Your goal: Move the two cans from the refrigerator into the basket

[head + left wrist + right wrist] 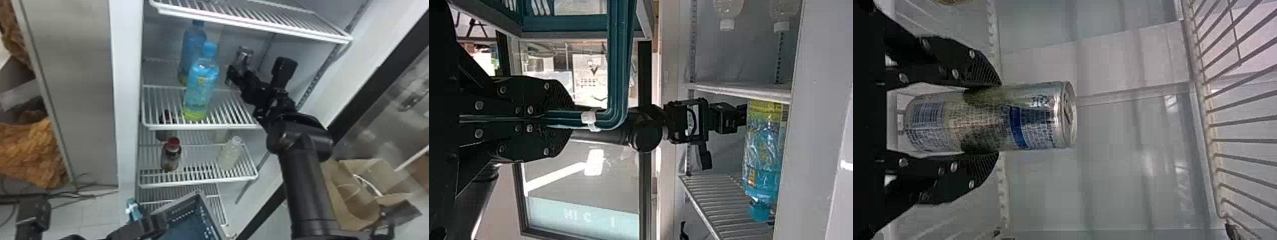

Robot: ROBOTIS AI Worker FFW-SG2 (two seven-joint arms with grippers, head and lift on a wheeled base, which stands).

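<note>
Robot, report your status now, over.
Right end effector closed on can. Left end effector holding basket handle. Blue-capped bottles standing left of can.

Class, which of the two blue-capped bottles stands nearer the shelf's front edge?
The front bottle, fully visible near the edge; it partly hides the rear bottle.

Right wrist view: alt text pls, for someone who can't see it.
The right gripper grips a silver can with a blue band, one black finger pressed to each side of it. Beyond the can are the refrigerator's pale inner wall and a white wire shelf.
</note>
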